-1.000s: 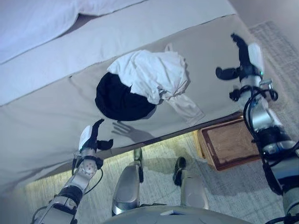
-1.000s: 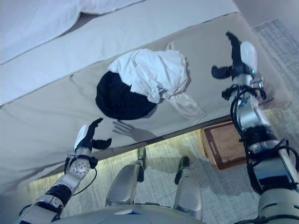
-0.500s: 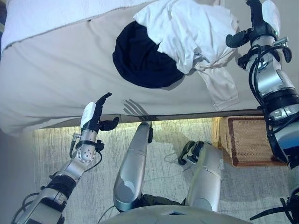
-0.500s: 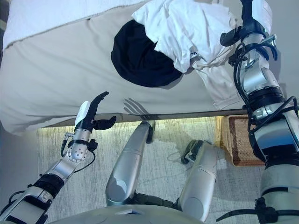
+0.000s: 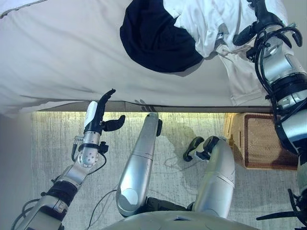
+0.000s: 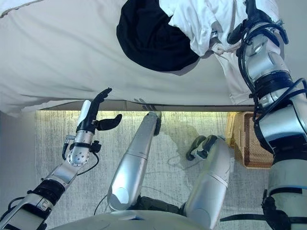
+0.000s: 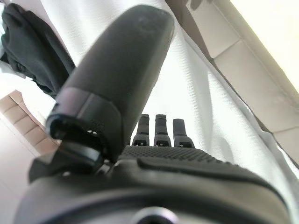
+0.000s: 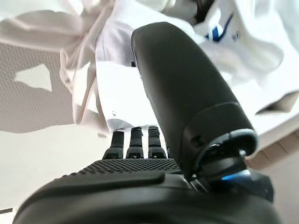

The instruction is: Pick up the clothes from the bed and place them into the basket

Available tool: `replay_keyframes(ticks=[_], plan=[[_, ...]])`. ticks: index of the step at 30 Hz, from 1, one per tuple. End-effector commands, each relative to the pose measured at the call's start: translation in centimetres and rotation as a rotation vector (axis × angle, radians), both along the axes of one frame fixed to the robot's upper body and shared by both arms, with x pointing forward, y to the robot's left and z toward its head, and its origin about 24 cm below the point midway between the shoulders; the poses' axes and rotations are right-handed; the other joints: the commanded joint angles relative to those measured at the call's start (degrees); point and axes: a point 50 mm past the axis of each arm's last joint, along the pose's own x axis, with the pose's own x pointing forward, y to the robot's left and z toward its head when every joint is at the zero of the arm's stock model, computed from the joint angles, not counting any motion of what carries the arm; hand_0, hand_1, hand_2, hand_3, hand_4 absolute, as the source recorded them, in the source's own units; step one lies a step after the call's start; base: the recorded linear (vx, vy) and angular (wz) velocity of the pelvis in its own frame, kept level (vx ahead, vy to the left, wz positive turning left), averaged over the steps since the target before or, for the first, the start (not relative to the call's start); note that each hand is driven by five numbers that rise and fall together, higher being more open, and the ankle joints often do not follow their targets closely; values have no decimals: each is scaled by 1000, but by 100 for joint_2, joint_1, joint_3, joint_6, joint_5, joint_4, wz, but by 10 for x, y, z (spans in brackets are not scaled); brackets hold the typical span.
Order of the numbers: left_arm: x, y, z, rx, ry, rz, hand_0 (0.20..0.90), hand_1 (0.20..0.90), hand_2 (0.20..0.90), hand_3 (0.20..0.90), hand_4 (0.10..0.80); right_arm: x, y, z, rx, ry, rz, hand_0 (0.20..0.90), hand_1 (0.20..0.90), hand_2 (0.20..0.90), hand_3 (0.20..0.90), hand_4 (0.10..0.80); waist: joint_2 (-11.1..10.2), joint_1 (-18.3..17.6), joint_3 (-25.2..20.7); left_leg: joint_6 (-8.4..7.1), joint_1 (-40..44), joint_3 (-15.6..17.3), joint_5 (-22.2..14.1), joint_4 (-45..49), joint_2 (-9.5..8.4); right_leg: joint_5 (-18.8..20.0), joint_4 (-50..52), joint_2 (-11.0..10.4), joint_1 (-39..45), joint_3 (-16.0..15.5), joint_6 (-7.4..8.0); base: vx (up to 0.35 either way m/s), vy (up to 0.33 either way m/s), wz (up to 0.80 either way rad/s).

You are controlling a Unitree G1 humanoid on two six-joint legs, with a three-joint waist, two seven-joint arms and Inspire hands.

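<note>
Left hand [image 5: 97, 116]: fingers extended and released, thumb spread to the side, holding nothing. It hovers at the near edge of the wide beige fabric-covered bed [image 5: 62, 52], at about 8 o'clock from the clothes and well apart from them.

Right hand [image 5: 253, 25]: in the right wrist view the fingers [image 8: 132, 142] are straight and the thumb stands out, so the hand is released and grasps nothing. It sits over the white garment, at its 3 o'clock part; contact cannot be confirmed.

Clothes: the crumpled white cotton garment [image 5: 211, 24] lies on the bed and partly overlaps the round dark navy cloth bundle [image 5: 153, 40], which lies at its 9 o'clock side. A flat white sleeve [image 5: 242, 81] trails toward 5 o'clock, reaching the bed's near edge.

Basket: the rectangular brown woven wicker basket [image 5: 266, 143] stands on the grey textured carpet [image 5: 53, 143] beside the bed, at 5 o'clock from the clothes, partly hidden behind the right arm.
</note>
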Motion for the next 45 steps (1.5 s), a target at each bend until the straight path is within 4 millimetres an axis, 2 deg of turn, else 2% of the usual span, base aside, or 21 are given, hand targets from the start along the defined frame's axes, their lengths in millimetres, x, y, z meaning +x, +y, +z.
replay_keyframes(ticks=[1, 4, 5, 6, 17, 24, 32, 33, 34, 38, 45], plan=[[-2, 6, 37, -35, -188, -32, 900, 900, 900, 900, 800, -11, 22, 78, -67, -219, 93, 900, 900, 900, 900, 800, 193, 223, -319, 558, 188, 598, -699, 569, -418, 494, -68, 519, -92, -251, -233, 48, -52, 15], [-4, 7, 37, -23, -186, -42, 900, 900, 900, 900, 800, -12, 23, 83, -62, -243, 116, 900, 900, 900, 900, 800, 193, 275, -319, 543, 163, 572, -681, 585, -428, 503, -43, 502, -104, -304, -217, 45, -55, 10], [-5, 8, 37, -22, -186, -45, 900, 900, 900, 900, 800, -12, 24, 84, -62, -257, 116, 728, 728, 728, 700, 600, 193, 292, -319, 538, 157, 564, -667, 582, -432, 514, -47, 497, -104, -327, -208, 36, -52, 4], [-7, 9, 37, -23, -185, -46, 900, 900, 900, 900, 800, -13, 24, 86, -51, -274, 122, 300, 300, 300, 200, 100, 190, 305, -319, 534, 163, 557, -652, 562, -433, 528, -63, 499, -100, -346, -200, 23, -39, 4], [-18, 13, 32, 5, -162, -65, 900, 900, 900, 900, 800, -16, 7, 80, -42, -268, 65, 300, 300, 300, 200, 100, 99, 341, -319, 455, 531, 510, -620, 446, -330, 593, -299, 509, 344, -423, -137, 51, -34, 0], [-23, 12, 24, 20, -120, -88, 900, 900, 900, 900, 800, -18, -4, 75, -107, -227, 22, 300, 300, 300, 200, 100, 16, 273, -345, 418, 1064, 544, -572, 138, -256, 669, -649, 557, 838, -392, -108, 31, 3, 0], [-26, 11, 12, 51, -47, -97, 900, 900, 900, 900, 800, -20, -22, 55, -137, -144, 0, 300, 300, 300, 200, 100, -228, 224, -841, 306, 2196, 564, -285, -974, -117, 846, -1687, 598, 1980, -464, -50, 101, 5, -5], [-26, 12, 12, 54, -45, -97, 900, 900, 900, 900, 800, -20, -23, 55, -137, -145, -1, 300, 300, 300, 200, 100, -236, 220, -860, 299, 2245, 568, -262, -1015, -104, 851, -1731, 602, 2038, -473, -53, 12, -7, -14], [-25, 12, 11, 58, -38, -94, 900, 900, 900, 900, 800, -21, -25, 55, -136, -148, -2, 300, 300, 300, 200, 100, -260, 200, -937, 309, 2337, 602, -30, -1256, -59, 1035, -1979, 613, 2165, -546, -129, -8, 2, -7], [-23, 14, 7, 76, -13, -75, 900, 900, 900, 900, 800, -24, -31, 55, -129, -158, -3, 300, 300, 300, 200, 100, -308, 120, -1131, 287, 2821, 688, 45, -1681, 64, 1160, -2581, 710, 2768, -593, -158, 43, 9, -10], [-20, 15, 2, 100, 26, -59, 900, 900, 900, 900, 800, -32, -45, 60, -127, -147, -17, 300, 300, 300, 200, 100, -472, -45, -1520, 219, 3608, 830, 174, -2525, 182, 1446, -3765, 866, 3690, -552, -88, 71, 9, -20]])
